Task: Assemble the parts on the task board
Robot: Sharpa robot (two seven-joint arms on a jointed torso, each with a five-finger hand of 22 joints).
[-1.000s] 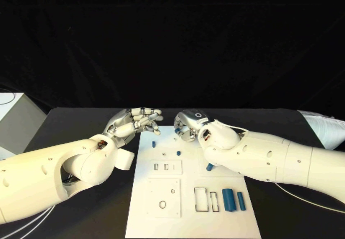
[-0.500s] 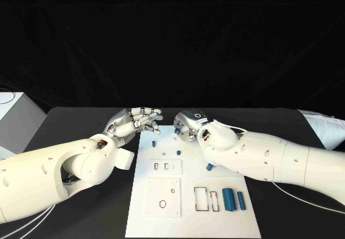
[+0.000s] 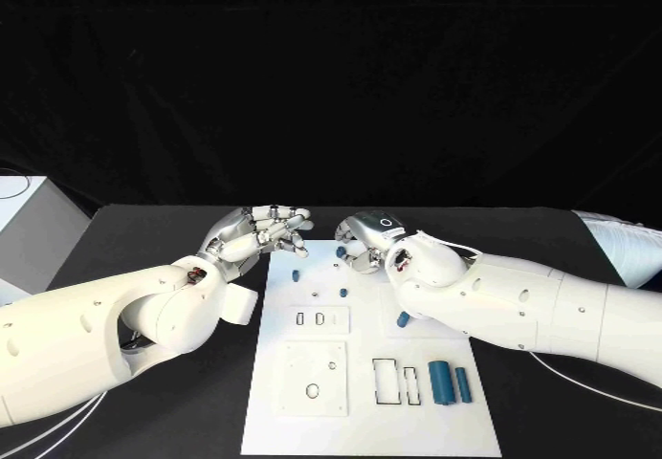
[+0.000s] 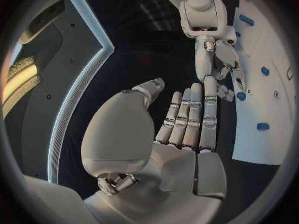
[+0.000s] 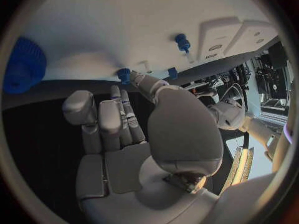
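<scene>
A: The left hand [image 3: 262, 234] hovers at the far left corner of the white task board [image 3: 362, 421], fingers extended and apart, grasping nothing.

B: And the right hand [image 3: 365, 244]?

A: It hangs over the board's far edge, fingers curled; whether it grasps a part, I cannot tell. Blue parts [image 3: 449, 382] lie near the board's right edge. No readable writing.
</scene>
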